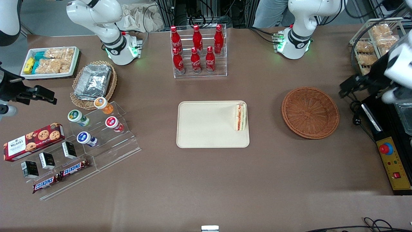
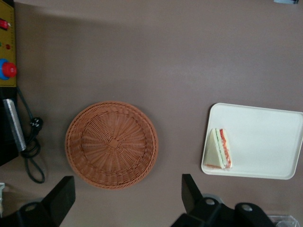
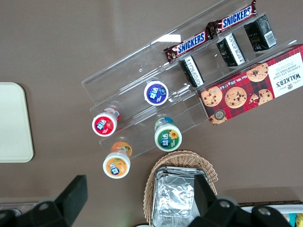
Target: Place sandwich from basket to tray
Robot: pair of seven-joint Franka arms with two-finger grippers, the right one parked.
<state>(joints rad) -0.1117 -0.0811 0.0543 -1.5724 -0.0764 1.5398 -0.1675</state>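
The sandwich (image 1: 240, 117) is lying on the tray (image 1: 206, 129) — up against the rim nearest the basket (image 1: 310, 112), cut edge showing its orange-red and green layers. The basket is sitting on the brown surface (image 1: 206, 180) with nothing in it, beside the tray toward the working arm's end. The gripper (image 2: 128, 198) is hanging high above the basket — fingers (image 2: 63, 194) spread wide apart, gripping nothing.
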